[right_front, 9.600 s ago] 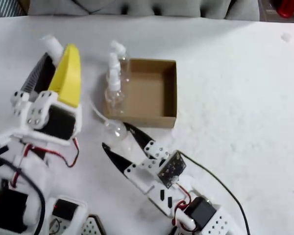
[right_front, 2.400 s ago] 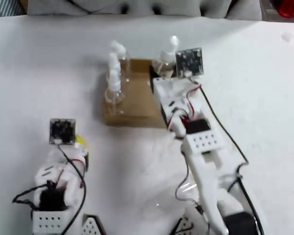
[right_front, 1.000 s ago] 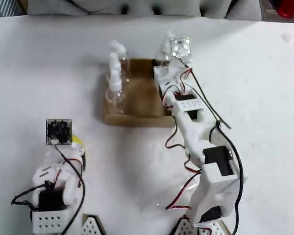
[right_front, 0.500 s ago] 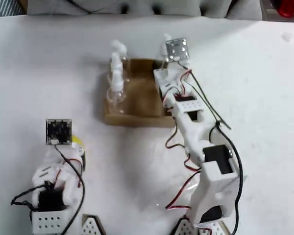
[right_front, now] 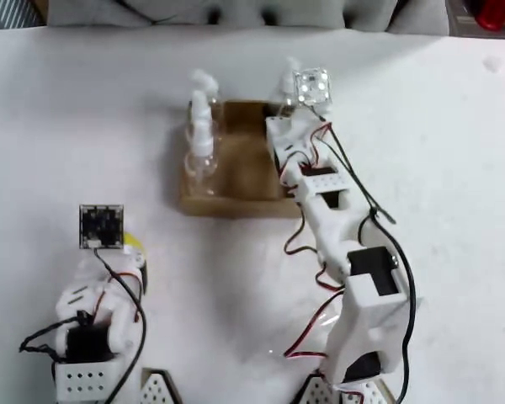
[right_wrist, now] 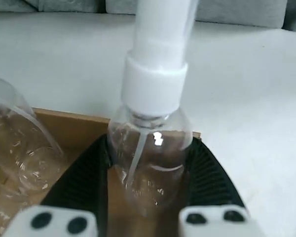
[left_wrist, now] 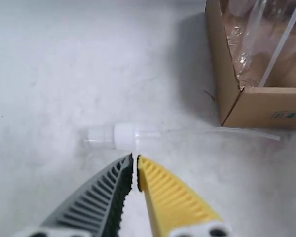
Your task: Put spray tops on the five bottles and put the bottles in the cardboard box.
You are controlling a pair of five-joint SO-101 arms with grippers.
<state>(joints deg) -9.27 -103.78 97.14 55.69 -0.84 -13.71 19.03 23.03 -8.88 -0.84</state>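
Observation:
My right gripper is shut on a clear bottle with a white spray top, black fingers on both its sides. In the high view this bottle stands upright at the far right corner of the cardboard box. Two or three capped bottles stand along the box's left wall. My left gripper is shut on nothing, low over the table. Just beyond its tips lies a loose spray top, its thin tube running toward the box corner.
My left arm is folded at the near left of the white table. The right arm stretches from the near edge along the box's right side. A grey sofa edge runs behind the table.
Since 2.4 s ago the right arm has stretched farther out, carrying the bottle to the box's far right corner. Over the last second it only shifts slightly. The left arm stays still.

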